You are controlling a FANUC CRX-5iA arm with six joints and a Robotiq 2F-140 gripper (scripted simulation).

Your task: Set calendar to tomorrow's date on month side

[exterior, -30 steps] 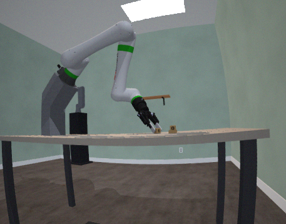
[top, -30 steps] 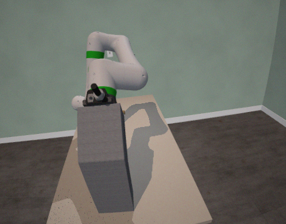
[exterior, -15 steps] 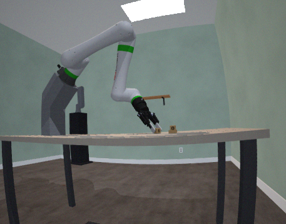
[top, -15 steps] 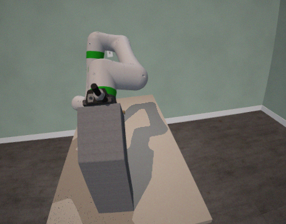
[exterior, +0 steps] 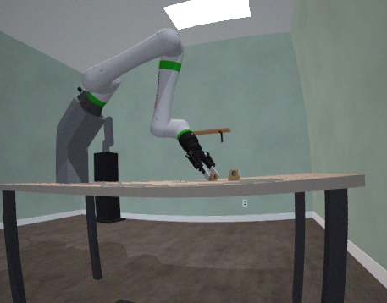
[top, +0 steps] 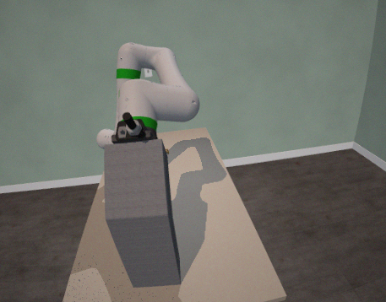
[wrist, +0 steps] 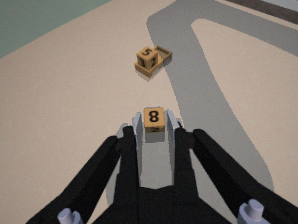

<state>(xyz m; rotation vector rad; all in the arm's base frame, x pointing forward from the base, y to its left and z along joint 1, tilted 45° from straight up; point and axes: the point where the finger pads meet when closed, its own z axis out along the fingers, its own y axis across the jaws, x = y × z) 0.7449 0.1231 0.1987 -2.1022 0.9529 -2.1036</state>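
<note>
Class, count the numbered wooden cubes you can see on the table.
2. One cube, showing 8, sits between the gripper fingers; the other cube sits in the tray farther away.
</note>
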